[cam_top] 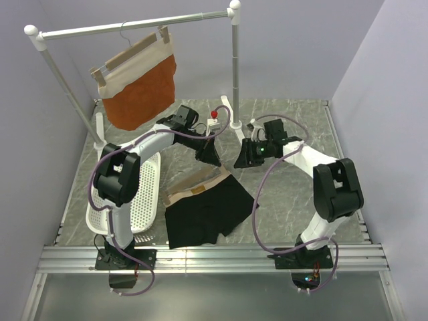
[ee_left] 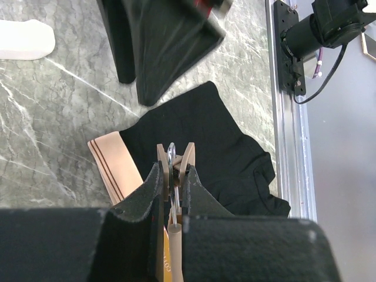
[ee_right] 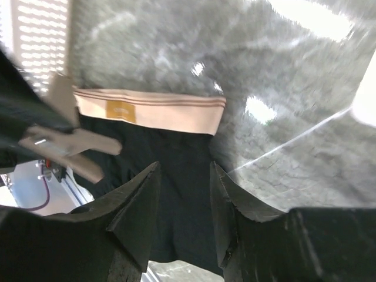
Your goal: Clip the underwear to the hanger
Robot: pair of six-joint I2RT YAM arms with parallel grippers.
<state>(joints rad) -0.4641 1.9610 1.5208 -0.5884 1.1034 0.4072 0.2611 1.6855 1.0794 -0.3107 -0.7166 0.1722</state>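
Underwear [cam_top: 200,214] lies on the worktop [cam_top: 294,194] while jaws of the left gripper [ee_left: 173,173] pinch the hanger [ee_left: 187,157] and the right gripper [ee_right: 185,167] jaws stand apart, empty.

L arm [cam_top: 117,175], R arm [cam_top: 338,190]: white links, blk joints, purple cables; tool fingers [ee_right: 138,211] blk, wedge-shaped.

Soft, even light from above fills the top view, which is sharp throughout. The underwear [cam_top: 204,214] throws barely any shadow on the marble tabletop [cam_top: 294,194]. The right wrist view is motion-blurred around the underwear, with white glare patches on the tabletop beyond it. In the left wrist view, the right tool [ee_left: 138,88] beyond the underwear is smeared.
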